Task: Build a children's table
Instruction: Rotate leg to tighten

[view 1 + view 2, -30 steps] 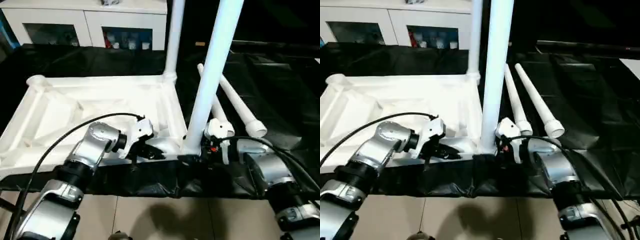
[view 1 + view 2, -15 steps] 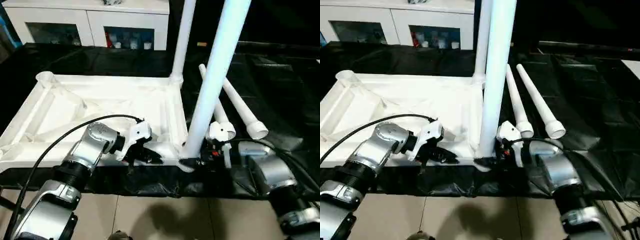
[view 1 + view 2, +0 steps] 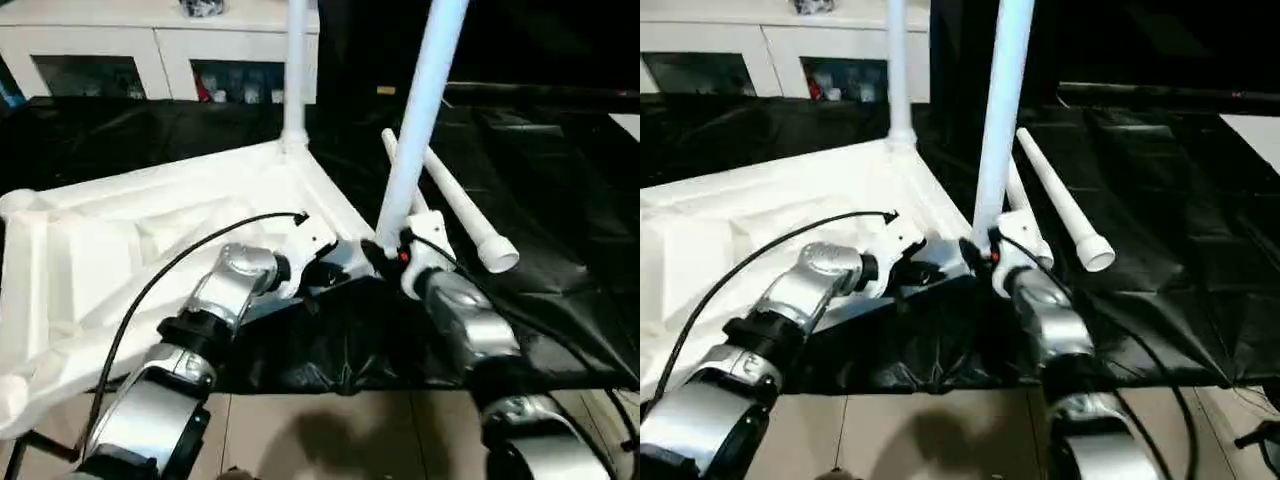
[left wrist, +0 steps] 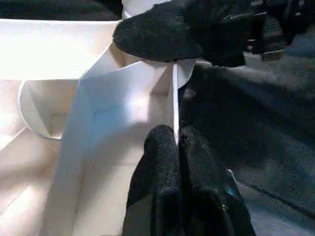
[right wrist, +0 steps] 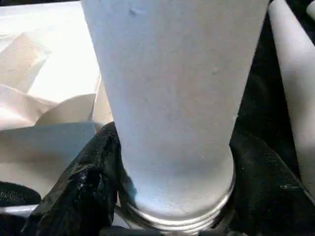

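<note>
The white tabletop (image 3: 130,250) lies underside up and askew on the black cloth. One white leg (image 3: 293,70) stands in its far right corner socket. A second leg (image 3: 415,120) stands tilted at the near right corner, with my right gripper (image 3: 392,255) shut around its base. In the right wrist view the black fingers (image 5: 83,187) flank the leg (image 5: 172,98), whose threaded end (image 5: 182,221) still shows. My left gripper (image 4: 176,135) is shut on the tabletop's thin rim (image 4: 174,98) beside that corner. Two loose legs (image 3: 455,205) lie to the right.
A white cabinet with glass doors (image 3: 160,50) stands at the back. Black cloth (image 3: 560,150) covers the work surface, creased toward the right. Tan floor (image 3: 330,440) shows below the front edge. My left arm's black cable (image 3: 170,280) arcs over the tabletop.
The tabletop has turned: its near right corner went away from me and its left side swung nearer. Both grippers kept their hold and reached forward with that corner.
</note>
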### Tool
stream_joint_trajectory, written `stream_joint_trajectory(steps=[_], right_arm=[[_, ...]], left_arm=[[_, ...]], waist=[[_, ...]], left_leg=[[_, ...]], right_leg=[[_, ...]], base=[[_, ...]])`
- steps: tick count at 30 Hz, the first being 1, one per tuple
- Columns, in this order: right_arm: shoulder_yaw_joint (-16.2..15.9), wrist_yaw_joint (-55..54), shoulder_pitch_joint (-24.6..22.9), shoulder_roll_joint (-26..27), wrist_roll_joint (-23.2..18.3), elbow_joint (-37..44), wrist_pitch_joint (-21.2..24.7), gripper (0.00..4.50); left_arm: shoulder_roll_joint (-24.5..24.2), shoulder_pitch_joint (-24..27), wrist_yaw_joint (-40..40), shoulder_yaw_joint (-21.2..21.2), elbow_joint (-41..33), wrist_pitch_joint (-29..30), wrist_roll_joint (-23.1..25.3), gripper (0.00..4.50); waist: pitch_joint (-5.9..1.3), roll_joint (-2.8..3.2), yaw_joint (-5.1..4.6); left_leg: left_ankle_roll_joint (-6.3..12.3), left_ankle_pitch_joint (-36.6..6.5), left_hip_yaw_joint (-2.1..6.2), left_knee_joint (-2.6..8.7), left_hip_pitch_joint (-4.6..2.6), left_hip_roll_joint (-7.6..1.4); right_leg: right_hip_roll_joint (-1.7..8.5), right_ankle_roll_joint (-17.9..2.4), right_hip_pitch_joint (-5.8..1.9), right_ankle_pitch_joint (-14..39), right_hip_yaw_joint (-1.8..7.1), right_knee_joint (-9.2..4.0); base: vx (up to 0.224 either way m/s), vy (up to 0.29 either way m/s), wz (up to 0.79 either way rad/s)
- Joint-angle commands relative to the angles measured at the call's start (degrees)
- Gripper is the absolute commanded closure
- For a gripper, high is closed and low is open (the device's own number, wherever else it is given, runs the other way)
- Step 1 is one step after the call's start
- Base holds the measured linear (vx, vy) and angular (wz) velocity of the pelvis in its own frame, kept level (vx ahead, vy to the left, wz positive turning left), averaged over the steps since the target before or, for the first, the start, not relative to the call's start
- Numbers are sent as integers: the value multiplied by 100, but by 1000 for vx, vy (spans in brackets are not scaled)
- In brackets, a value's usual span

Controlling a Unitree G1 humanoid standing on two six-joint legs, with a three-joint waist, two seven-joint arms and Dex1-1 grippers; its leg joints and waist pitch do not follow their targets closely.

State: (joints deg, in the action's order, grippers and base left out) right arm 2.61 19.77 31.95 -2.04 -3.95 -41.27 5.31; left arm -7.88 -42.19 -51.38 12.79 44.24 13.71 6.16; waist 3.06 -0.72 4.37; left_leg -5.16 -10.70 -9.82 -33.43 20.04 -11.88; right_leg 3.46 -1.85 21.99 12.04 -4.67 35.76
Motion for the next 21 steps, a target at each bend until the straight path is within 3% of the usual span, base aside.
stream_joint_trajectory(steps=[1,6,12,14,20,21], right_arm=[[-457,442,123,566,-127,-160,27,108],[-632,1192,4,201,12,129,-38,58],[-1277,2996,-450,-807,-41,927,-62,51],[-1419,3532,-579,-1093,-109,1172,-12,51],[-1650,4633,-707,-1621,-246,1598,176,51],[-1671,4760,-714,-1671,-285,1647,229,75]], left_arm=[[490,-143,-167,229,-113,-247,-214,450],[226,-88,-601,221,-169,-428,-188,450],[-220,136,-1537,295,-545,-609,-448,450],[-348,172,-1796,325,-649,-600,-495,450],[-650,197,-2524,383,-990,-477,-646,450],[-673,192,-2596,396,-1007,-486,-640,450]], waist=[[-359,25,-3],[-357,10,-22],[-376,-14,6],[-356,-15,77],[-341,-33,95],[-339,-39,95]], left_leg=[[237,-670,35,368,3,-153],[316,-770,34,362,14,-147],[584,-530,19,332,20,-162],[592,-652,11,341,-2,-187],[519,-768,9,347,6,-194],[528,-756,7,345,14,-187]], right_leg=[[500,-1136,-284,593,348,-464],[503,-1193,-314,571,350,-468],[496,-1343,-328,-33,349,-401],[502,-1340,-313,202,345,-427],[496,-1242,-297,637,343,-452],[487,-1236,-298,639,340,-453]], base=[[0,0,0],[0,0,0],[0,0,0],[0,0,0],[0,0,0],[0,0,0]])
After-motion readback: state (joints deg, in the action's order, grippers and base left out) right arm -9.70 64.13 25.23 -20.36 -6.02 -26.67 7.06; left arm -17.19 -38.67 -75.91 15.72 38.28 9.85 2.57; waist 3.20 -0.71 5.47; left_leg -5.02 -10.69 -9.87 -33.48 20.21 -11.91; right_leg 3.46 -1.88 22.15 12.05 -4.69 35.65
